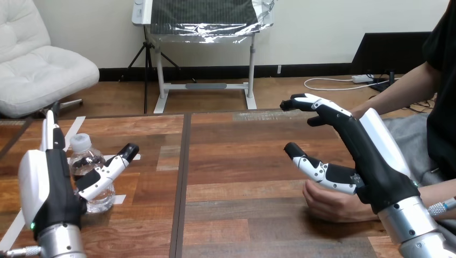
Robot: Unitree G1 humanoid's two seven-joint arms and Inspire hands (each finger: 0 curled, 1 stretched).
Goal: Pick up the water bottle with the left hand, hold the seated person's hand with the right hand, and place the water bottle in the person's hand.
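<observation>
Judging the water bottle (90, 180) light, slick, crushable — I'd wrap it mid-body. It stands left on the table (242, 161) by my spread left hand (51, 185); right hand (371, 161) splayed over the person's hand (329, 203).

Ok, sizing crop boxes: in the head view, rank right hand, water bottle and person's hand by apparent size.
Right hand, clearly largest.
Water bottle and person's hand: look alike, each partly hidden; I won't rank them.
</observation>
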